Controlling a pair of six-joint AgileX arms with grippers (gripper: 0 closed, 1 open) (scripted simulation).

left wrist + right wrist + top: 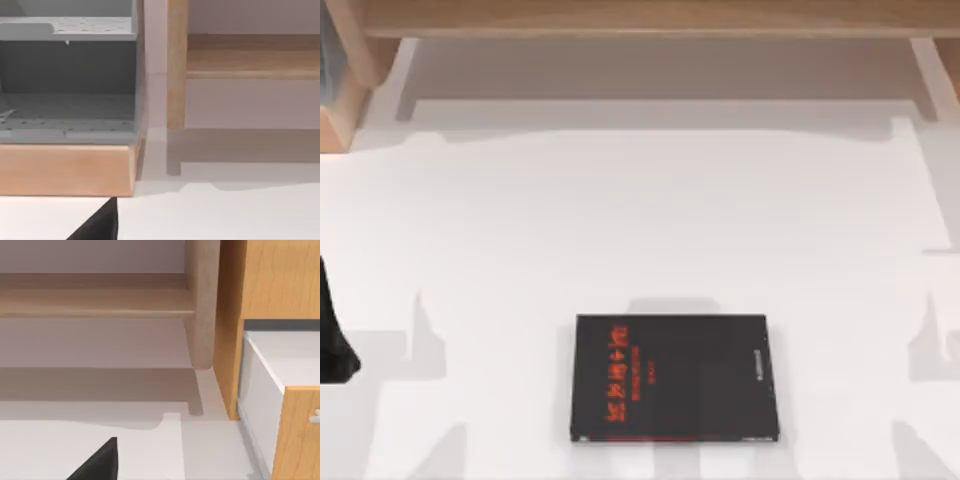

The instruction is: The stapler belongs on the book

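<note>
Stapler isn't anywhere on the worktop yet; the book lies flat near the front edge, nothing on it. Left arm sits parked at the left edge, and whether its pincer is open or closed can't be told. Looks like step one: finding the stapler.

White table, light wooden shelf along its far edge
</note>
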